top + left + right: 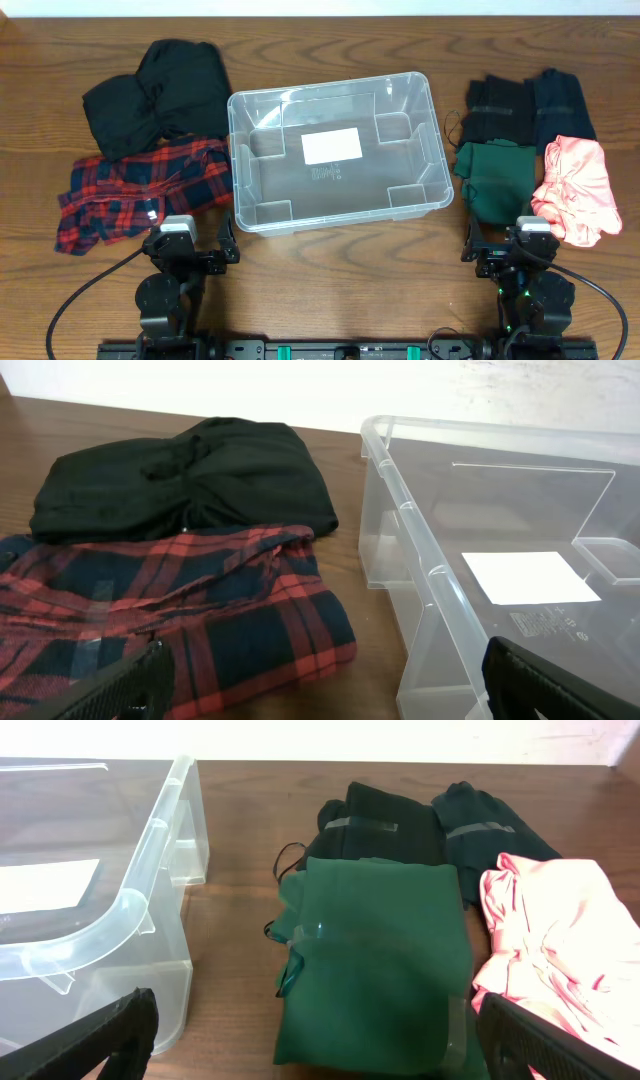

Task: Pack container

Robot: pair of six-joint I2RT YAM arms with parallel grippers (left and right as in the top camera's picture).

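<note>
Since the plaid shirt [140, 195] lies at nine o'clock of the container [335, 215] and the green cloth [495, 180] at three, our left gripper [192, 243] and right gripper [510, 243] gape, ready.

Glossy clear plastic container [330, 190], matt plaid cloth [140, 190], seemingly varnished wood table [350, 285].

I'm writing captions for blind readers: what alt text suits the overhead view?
An empty clear rectangular plastic storage bin with a white label sits centrally. On its left lie a black bundled garment and a red plaid shirt; on its right, a black folded cloth, navy folded cloth, green folded cloth and pink crumpled cloth.
</note>
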